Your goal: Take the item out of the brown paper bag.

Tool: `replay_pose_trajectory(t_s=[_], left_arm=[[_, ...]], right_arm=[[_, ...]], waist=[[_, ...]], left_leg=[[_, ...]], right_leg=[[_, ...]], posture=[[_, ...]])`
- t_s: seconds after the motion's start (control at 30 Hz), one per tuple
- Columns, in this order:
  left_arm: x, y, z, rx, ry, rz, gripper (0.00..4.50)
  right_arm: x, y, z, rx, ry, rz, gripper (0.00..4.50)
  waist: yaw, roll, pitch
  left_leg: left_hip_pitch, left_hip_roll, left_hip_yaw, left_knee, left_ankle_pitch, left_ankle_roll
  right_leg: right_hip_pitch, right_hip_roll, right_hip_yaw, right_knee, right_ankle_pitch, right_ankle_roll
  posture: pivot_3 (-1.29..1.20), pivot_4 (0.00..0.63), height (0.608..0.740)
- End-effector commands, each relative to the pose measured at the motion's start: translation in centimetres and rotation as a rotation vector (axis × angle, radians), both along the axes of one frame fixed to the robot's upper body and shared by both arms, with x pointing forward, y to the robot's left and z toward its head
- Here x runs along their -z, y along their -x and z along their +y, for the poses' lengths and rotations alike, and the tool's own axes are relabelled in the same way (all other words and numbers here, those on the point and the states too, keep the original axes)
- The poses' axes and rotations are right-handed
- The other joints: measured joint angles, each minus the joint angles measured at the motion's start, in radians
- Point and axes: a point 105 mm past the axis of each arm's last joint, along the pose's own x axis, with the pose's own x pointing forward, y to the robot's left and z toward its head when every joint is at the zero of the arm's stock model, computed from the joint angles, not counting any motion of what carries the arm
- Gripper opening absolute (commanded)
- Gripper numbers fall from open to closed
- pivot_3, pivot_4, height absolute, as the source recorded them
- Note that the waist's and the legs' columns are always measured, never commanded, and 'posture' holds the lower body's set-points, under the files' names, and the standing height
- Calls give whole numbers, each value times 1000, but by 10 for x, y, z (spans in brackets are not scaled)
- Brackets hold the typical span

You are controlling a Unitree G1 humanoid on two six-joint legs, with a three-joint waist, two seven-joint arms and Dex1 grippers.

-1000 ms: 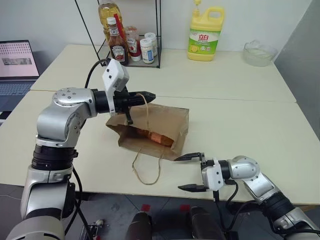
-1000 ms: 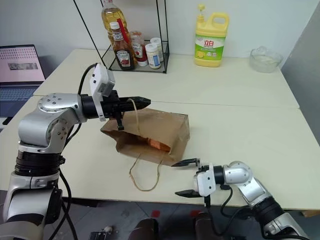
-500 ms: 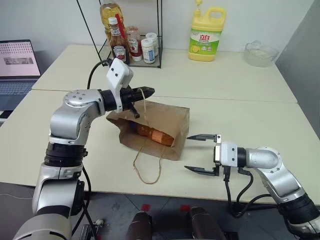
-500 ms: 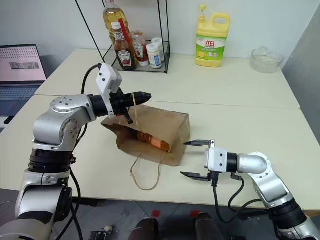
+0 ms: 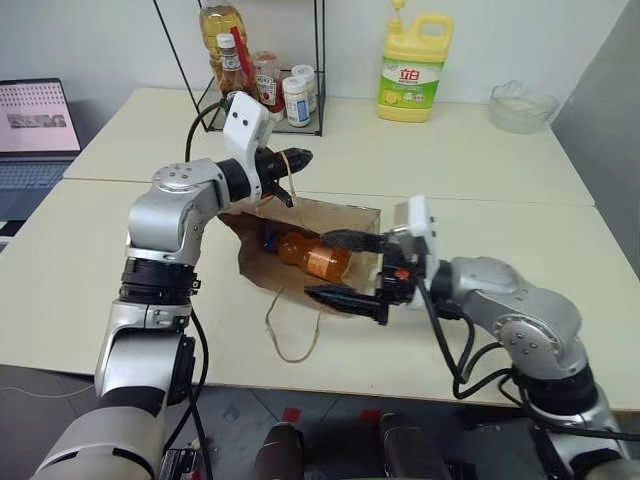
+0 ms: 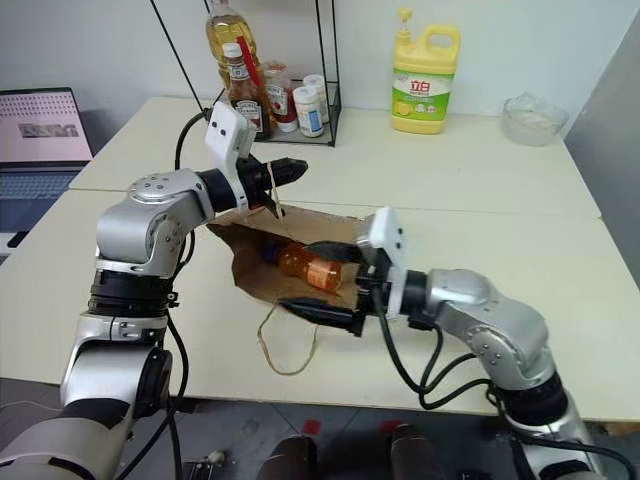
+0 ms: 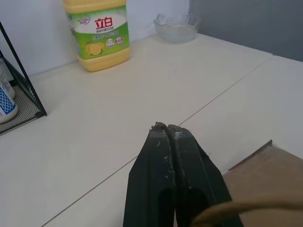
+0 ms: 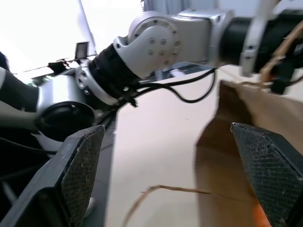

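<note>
Orange bottle (image 5: 310, 254) lies on its side inside the brown paper bag (image 5: 340, 222), cap toward the L side, label showing thru the mouth. Mouth gapes because the left gripper (image 6: 292, 169), jaws pinched shut on the rope handle (image 5: 289, 164), holds that handle up & back toward the wire rack (image 5: 265, 70). L arm bent, forearm level over the table (image 5: 480, 180). Right gripper (image 5: 340, 268) sits at the opening, jaws spread wide, holding nothing, one finger above, one below, pointing in at the bottle. Looks lined up for a grab.
</note>
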Motion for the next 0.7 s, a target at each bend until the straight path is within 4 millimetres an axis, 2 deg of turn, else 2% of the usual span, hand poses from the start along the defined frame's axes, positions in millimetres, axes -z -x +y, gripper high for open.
replay_pose_trajectory(t_s=[0.03,0.3,0.43,0.6,0.7], left_arm=[[-18,-2,-1,-17,-4,-59,47],[-20,-10,5,-76,2,-53,47],[-20,-10,5,-81,0,-59,47],[-24,-9,6,-93,-11,-73,47],[-27,-10,8,-115,-25,-85,47]], right_arm=[[-3,-7,11,1,-15,38,4500],[1,-13,31,-20,-8,104,4500],[5,-35,37,126,74,24,4500],[12,-45,16,275,202,-27,4500],[16,-57,-11,407,336,-136,4500]], waist=[[0,0,0],[-3,0,0],[-4,0,0],[-3,0,0],[-2,0,0]], left_leg=[[0,0,0,0,0,0],[0,0,0,0,0,0],[0,0,0,0,0,0],[0,0,-1,0,0,0],[-1,0,-1,0,0,0]], right_leg=[[0,0,0,0,0,0],[-2,0,-1,2,0,0],[-3,0,-1,4,0,0],[-3,0,-1,5,0,0],[-3,0,-1,5,0,0]], posture=[[0,150,740],[0,150,740],[0,150,740],[0,150,740],[0,150,740]])
